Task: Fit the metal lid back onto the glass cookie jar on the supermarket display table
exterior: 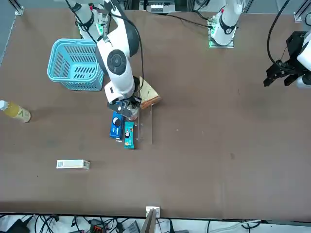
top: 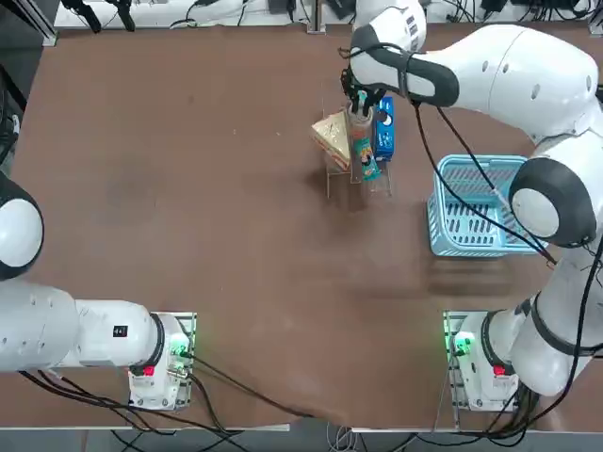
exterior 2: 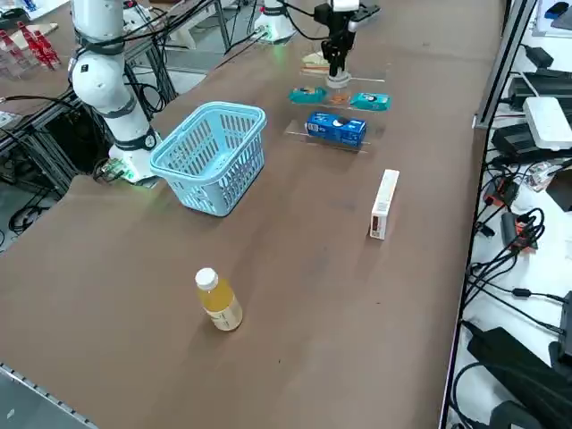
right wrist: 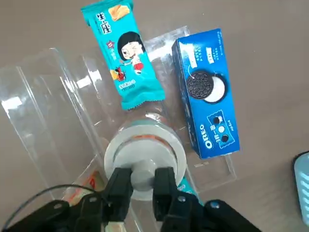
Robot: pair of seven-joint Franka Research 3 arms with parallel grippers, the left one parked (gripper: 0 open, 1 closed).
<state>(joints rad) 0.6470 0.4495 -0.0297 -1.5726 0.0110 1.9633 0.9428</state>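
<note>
One metal lid sits over the mouth of the glass cookie jar, its knob pinched by the right gripper. Beside the jar, on a clear rack, are a blue Oreo box and a teal snack packet. The blue basket stands nearer the right edge of the supermarket display table.

1 blue basket, 1 yellow bottle

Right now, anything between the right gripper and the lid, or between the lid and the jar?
Nothing visible. The right gripper is shut on the metal lid, directly over the glass jar; blue Oreo box sits beside, not between.
</note>
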